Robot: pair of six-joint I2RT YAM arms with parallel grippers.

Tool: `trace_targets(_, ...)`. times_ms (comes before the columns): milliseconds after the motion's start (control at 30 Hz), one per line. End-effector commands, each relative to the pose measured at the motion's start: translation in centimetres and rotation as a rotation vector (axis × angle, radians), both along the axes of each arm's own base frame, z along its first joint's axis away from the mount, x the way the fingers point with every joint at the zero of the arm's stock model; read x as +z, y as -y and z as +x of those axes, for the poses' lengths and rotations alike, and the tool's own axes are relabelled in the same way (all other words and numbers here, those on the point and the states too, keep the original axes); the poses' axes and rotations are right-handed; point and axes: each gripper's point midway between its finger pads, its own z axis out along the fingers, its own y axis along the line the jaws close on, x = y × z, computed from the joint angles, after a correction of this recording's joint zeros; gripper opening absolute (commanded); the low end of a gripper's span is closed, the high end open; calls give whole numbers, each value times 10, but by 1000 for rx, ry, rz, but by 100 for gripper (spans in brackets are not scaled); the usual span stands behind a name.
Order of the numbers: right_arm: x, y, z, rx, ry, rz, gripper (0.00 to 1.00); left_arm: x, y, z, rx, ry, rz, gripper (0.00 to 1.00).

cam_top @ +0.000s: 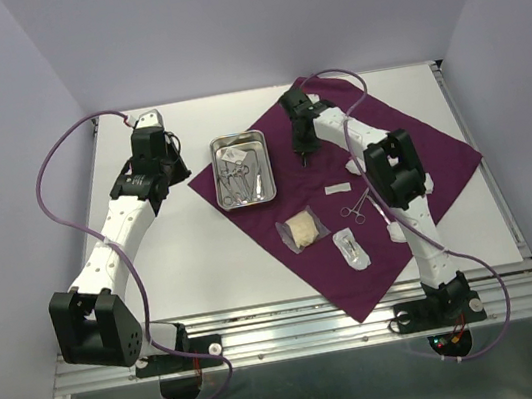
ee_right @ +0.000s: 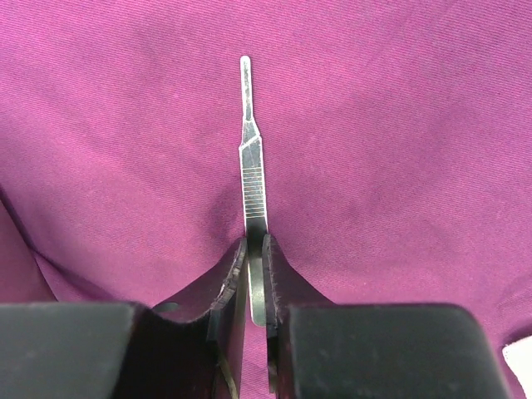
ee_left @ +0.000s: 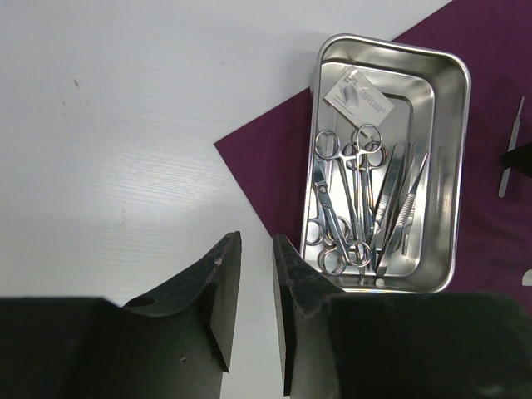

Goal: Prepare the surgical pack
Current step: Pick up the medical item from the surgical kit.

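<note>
The plum-purple cloth point(cam_top: 442, 156) lies spread on the table's right half. On its left corner stands the steel tray point(cam_top: 236, 137), also in the left wrist view point(ee_left: 460, 166), holding scissors and forceps point(ee_left: 357, 199) and a small clear packet point(ee_left: 357, 98). My right gripper point(ee_right: 254, 241) points down at the cloth just right of the tray, shut on the ribbed end of a flat steel scalpel handle point(ee_right: 252, 166) that lies on the cloth. My left gripper point(ee_left: 256, 241) hangs over the bare white table left of the tray, its jaws slightly apart with nothing between them.
On the cloth nearer the front lie a gauze packet point(cam_top: 301, 231), a clear packet point(cam_top: 351, 247), a loose forceps point(cam_top: 356, 210) and white pads point(cam_top: 337, 188). Purple cables loop over both arms. Metal rails edge the table at the front and right.
</note>
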Motion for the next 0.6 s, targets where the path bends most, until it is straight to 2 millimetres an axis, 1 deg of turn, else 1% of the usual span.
trace_targets(0, 10, -1, -2, 6, 13, 26, 4, 14, -4, 2, 9, 46, 5, 33)
trace_targets(33, 15, -1, -1, 6, 23, 31, 3, 15, -4, 1, 9, 48, 5, 33)
trace_targets(67, 25, -2, 0, 8, 40, 40, 2, 14, -4, 2, 9, 48, 5, 33)
trace_targets(133, 35, -3, 2, 12, 62, 50, 1, 14, -4, 2, 10, 48, 6, 33)
trace_targets(267, 60, -7, 4, 22, 106, 88, 1, 14, -5, 2, 13, 48, 7, 33)
trace_targets(433, 74, -11, 4, 33, 128, 113, 1, 14, -5, 2, 14, 48, 8, 33)
trace_targets(500, 74, -8, 4, 28, 132, 100, 1, 13, -5, 2, 15, 45, 8, 33)
trace_targets(567, 67, -3, 3, 18, 117, 74, 8, 13, -5, 2, 14, 45, 7, 33)
